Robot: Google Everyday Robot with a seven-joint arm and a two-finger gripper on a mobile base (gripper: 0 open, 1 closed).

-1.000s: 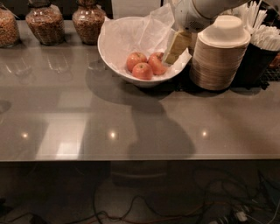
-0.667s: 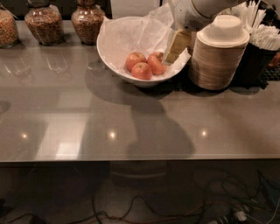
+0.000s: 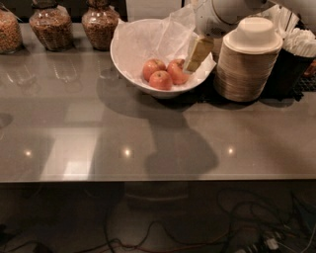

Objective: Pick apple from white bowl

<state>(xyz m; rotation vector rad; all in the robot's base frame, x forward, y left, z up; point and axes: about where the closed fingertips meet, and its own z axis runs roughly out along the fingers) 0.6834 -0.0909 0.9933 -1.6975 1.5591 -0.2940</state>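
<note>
Toward the back of a glossy grey-brown countertop [image 3: 148, 128] stands the large round glossy white bowl [image 3: 127, 64], lined with crinkled white tissue paper [image 3: 163, 34] that rises above its far rim. Three reddish, yellow-flushed apples [image 3: 161, 80] lie clustered in the bottom of this bowl, touching one another, slightly right of its centre.

The robot's white arm [image 3: 222, 15] reaches in from the upper right. Its tan-coloured gripper [image 3: 193, 62] slants down and to the left over the right side of the bowl, with its tip just beside the rightmost apple. Whether the gripper is released or clenched cannot be told, and none of the fruit is lifted.

Just right of the bowl sits a tall stack of beige disposable bowls [image 3: 247, 69], topped by one turned upside down. Further right, a dark container [image 3: 289, 74] holds white utensils, and no print on it can be made out.

Along the back left, three round glass jars [image 3: 49, 27] filled with brown grainy contents stand in a row, well apart from the fruit. Below the counter edge, tangled cables [image 3: 197, 232] lie on the dark floor.
</note>
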